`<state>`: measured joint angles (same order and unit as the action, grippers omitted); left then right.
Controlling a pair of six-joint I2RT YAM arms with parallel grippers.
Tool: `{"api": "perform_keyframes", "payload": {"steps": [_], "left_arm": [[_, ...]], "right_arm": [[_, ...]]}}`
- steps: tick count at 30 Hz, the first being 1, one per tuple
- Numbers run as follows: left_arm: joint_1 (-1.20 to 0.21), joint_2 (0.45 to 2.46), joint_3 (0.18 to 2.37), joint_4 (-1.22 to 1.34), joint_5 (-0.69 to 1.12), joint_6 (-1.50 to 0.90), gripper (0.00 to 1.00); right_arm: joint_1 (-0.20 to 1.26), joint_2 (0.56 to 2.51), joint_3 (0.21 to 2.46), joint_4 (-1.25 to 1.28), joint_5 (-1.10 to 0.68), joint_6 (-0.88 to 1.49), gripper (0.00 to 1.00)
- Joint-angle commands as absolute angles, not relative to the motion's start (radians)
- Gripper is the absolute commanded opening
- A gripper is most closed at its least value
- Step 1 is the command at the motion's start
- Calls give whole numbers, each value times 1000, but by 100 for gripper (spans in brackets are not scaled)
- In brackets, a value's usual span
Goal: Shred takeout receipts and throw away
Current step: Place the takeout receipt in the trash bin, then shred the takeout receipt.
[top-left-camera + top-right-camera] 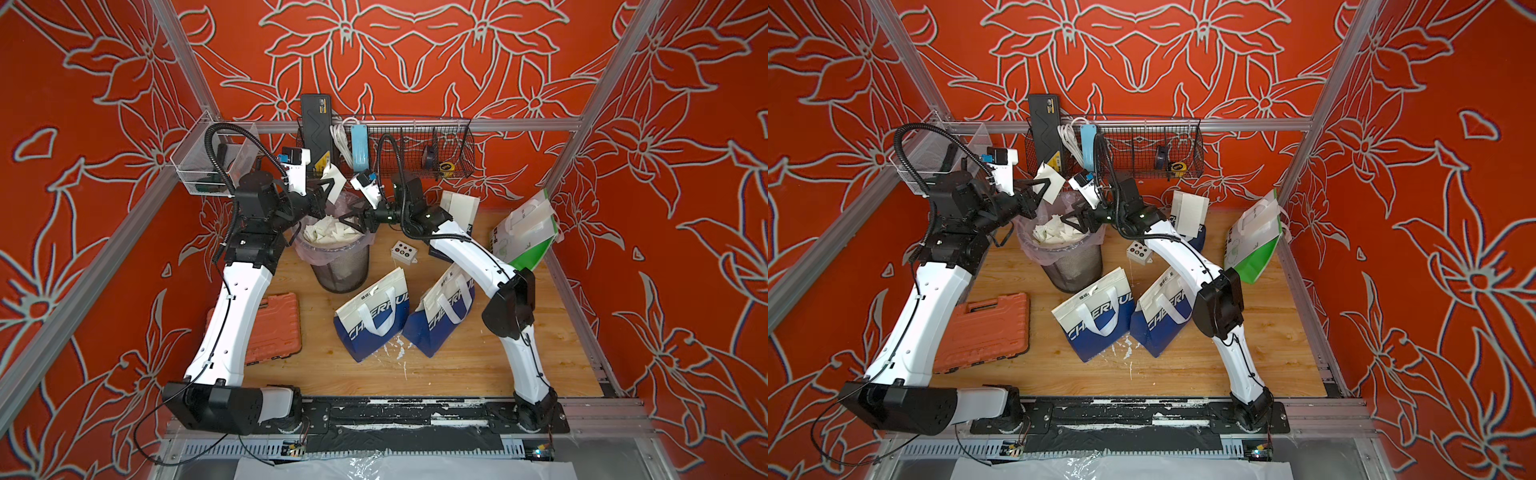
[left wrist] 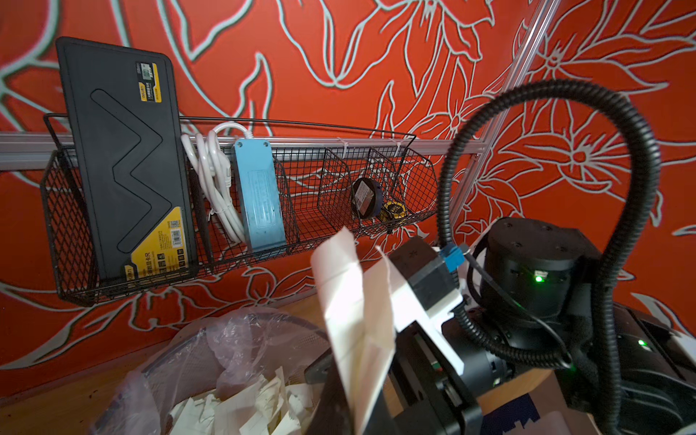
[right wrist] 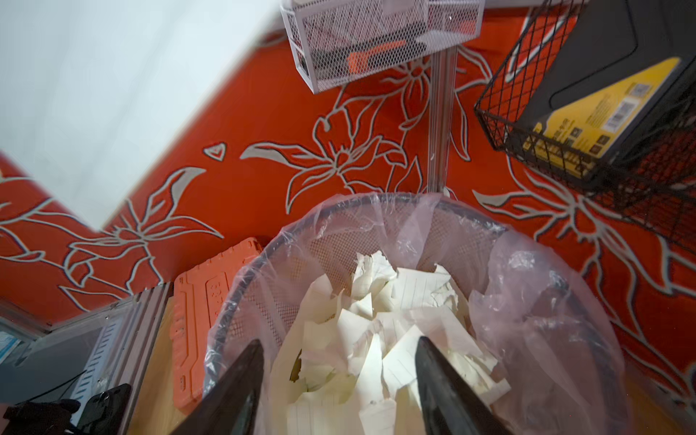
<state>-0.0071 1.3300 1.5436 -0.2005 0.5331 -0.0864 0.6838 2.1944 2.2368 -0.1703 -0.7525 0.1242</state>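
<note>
A torn piece of white takeout receipt (image 1: 335, 176) (image 2: 352, 312) hangs above the far edge of the bin, and my left gripper (image 1: 329, 188) is shut on its lower end. The black mesh bin (image 1: 345, 270) (image 3: 263, 301) has a clear plastic liner and is filled with several torn white receipt pieces (image 1: 326, 233) (image 3: 406, 301). My right gripper (image 1: 352, 222) (image 3: 339, 342) hovers just over the bin's right side. Its dark fingers stand apart with nothing between them. In both top views the two grippers face each other across the bin.
Two blue-and-white CHERRUL bags (image 1: 374, 320) (image 1: 440, 320) lie in front of the bin. A green-and-white bag (image 1: 525, 232) and another bag (image 1: 459, 208) stand at the back right. An orange tool case (image 1: 274, 328) lies left, a small button box (image 1: 403, 251) right of the bin. A wire basket (image 1: 453, 149) hangs on the rear rail.
</note>
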Motion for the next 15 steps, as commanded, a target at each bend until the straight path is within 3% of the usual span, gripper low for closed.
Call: {"api": "perform_keyframes", "payload": {"steps": [1, 5, 15], "left_arm": [[20, 1359, 1542, -190, 645, -63, 0], [21, 1396, 1569, -231, 777, -15, 0], [20, 1385, 1549, -306, 892, 92, 0]], "right_arm": [[648, 2158, 2213, 98, -903, 218, 72], [635, 2175, 2218, 272, -1003, 347, 73], [624, 2205, 2325, 145, -1188, 257, 66]]}}
